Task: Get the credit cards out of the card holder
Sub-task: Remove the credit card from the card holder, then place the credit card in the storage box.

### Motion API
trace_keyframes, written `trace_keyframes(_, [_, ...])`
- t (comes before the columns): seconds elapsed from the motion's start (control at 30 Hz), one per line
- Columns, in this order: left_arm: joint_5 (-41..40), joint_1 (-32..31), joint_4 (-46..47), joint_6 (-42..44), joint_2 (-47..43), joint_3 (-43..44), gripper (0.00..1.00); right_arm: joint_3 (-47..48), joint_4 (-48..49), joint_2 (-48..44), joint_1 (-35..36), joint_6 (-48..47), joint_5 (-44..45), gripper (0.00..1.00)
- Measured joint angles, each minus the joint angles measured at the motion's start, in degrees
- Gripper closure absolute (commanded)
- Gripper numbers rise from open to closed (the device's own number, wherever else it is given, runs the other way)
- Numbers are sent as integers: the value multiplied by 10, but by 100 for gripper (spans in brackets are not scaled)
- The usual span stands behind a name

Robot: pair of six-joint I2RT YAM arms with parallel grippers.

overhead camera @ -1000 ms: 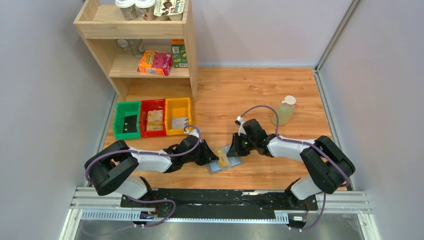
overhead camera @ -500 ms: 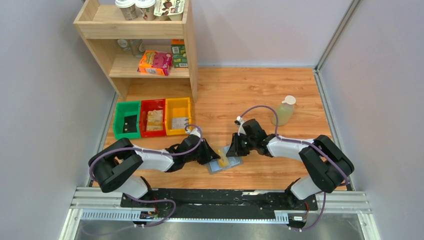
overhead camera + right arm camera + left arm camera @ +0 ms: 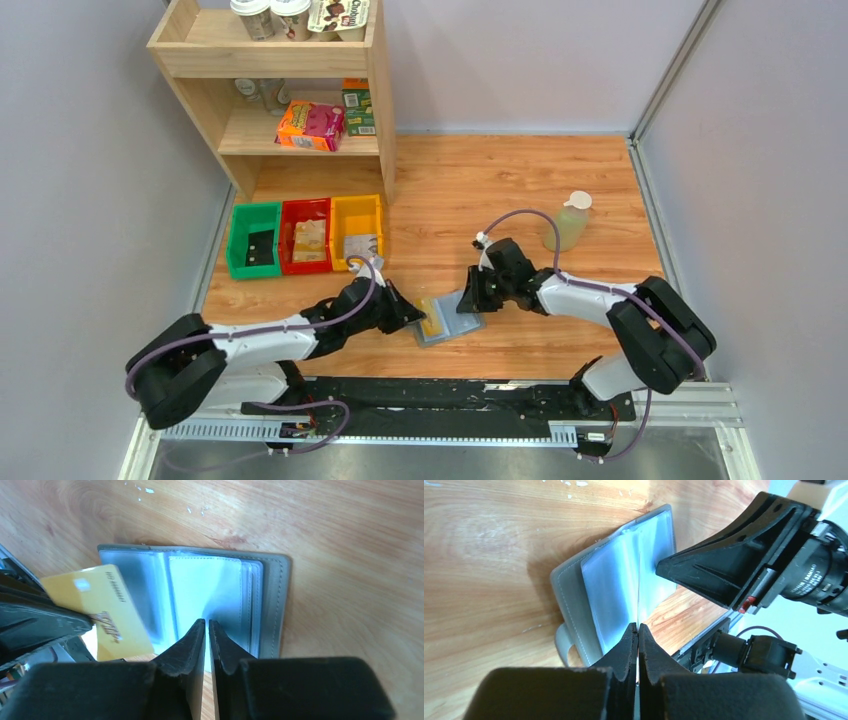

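Observation:
The grey card holder lies open on the wooden table between both arms, its bluish clear sleeves facing up. One yellow credit card is held up above the holder's left half. My left gripper is shut on it. In the left wrist view the card shows only as a thin edge between the closed jaws of the left gripper. The right wrist view shows the card's yellow face. My right gripper is nearly shut, pressing its fingertips on the open holder.
Green, red and yellow bins stand in a row at the back left, below a wooden shelf with boxes and cups. A pale green bottle stands at the back right. Walls close in on both sides.
My left gripper has shut on the yellow card and drawn back to the left with it. The left gripper has risen a little. The right gripper has stayed on the holder.

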Motion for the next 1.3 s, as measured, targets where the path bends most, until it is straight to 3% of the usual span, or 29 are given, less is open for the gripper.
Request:
trace_keyframes(0.17, [-41, 2, -72, 12, -134, -28, 100, 1, -58, -56, 0, -13, 22, 63])
trace_keyframes(0.27, [-66, 23, -122, 28, -238, -32, 100, 9, -98, -115, 0, -22, 36, 43])
trace_keyframes(0.33, [-80, 54, -148, 41, -298, -32, 100, 18, -123, -161, 0, -30, 50, 22])
trace_keyframes(0.47, [-95, 134, -199, 64, -390, -33, 100, 32, -166, -265, 0, -43, 97, 0])
trace_keyframes(0.63, [-115, 206, -237, 89, -451, -35, 100, 34, -228, -390, 0, -57, 185, 0])
trace_keyframes(0.77, [-143, 246, -242, 102, -438, -35, 100, 34, -273, -464, 0, -63, 239, 0])
trace_keyframes(1.07, [-155, 416, -171, 92, -305, -19, 100, 34, -350, -599, 0, -64, 343, 0])
trace_keyframes(1.3, [-186, 449, -68, 69, -193, -11, 100, 32, -355, -654, -1, -63, 375, 0])
